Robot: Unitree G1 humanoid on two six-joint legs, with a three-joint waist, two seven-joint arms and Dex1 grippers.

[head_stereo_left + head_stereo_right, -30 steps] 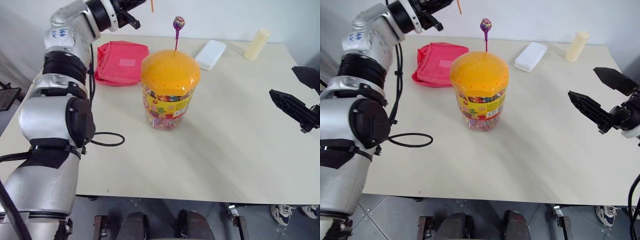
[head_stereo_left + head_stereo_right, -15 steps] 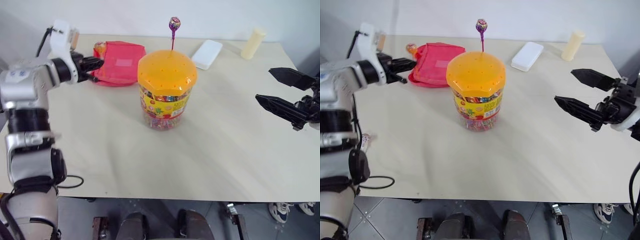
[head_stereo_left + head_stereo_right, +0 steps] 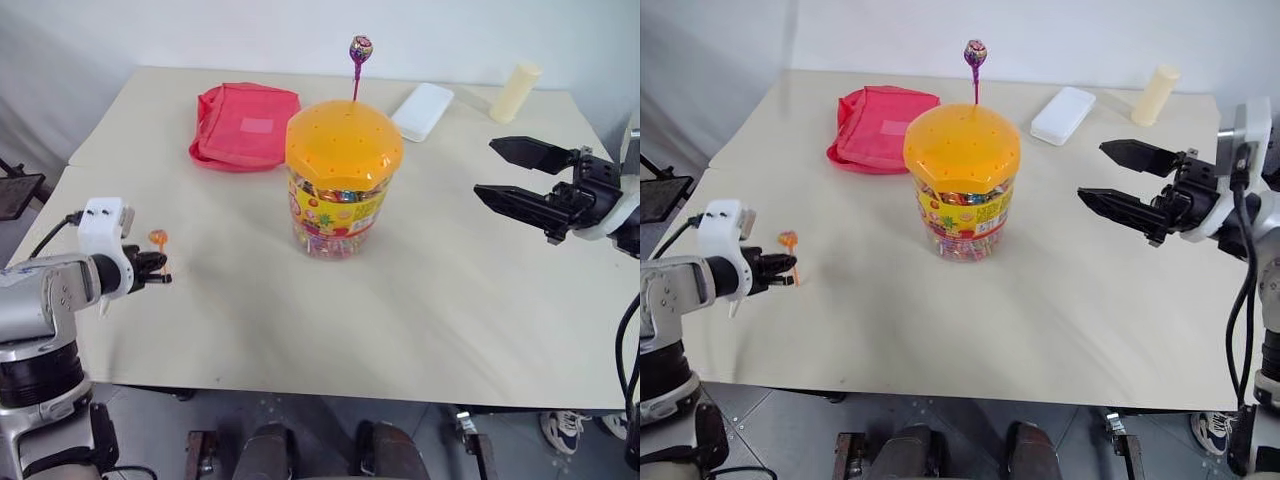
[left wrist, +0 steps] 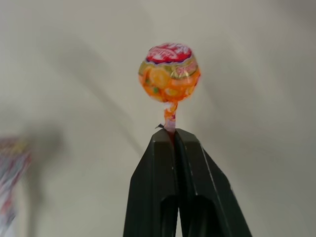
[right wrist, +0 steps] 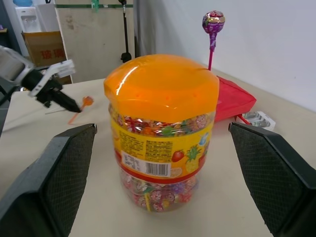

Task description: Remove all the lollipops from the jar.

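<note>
Orange-lidded jar [image 3: 344, 175] w/ one purple lollipop [image 3: 360, 48] in lid; left fingers [image 4: 174, 140] pinch orange lollipop [image 4: 169, 72], right fingers [image 3: 1118, 180] wide.

I count three lollipops outside the jar — an orange one [image 4: 169, 72], a purple one [image 3: 360, 48], another lying on the table — one jar [image 3: 343, 180], one red pouch [image 3: 247, 125], one white case [image 3: 422, 110], one pale cylinder [image 3: 514, 91].

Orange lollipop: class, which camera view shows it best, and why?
The left wrist view: the orange lollipop is close, its stick pinched in the left pincer. Both eye views show it small by the table's left edge; the right wrist view, tiny behind the jar.
</note>
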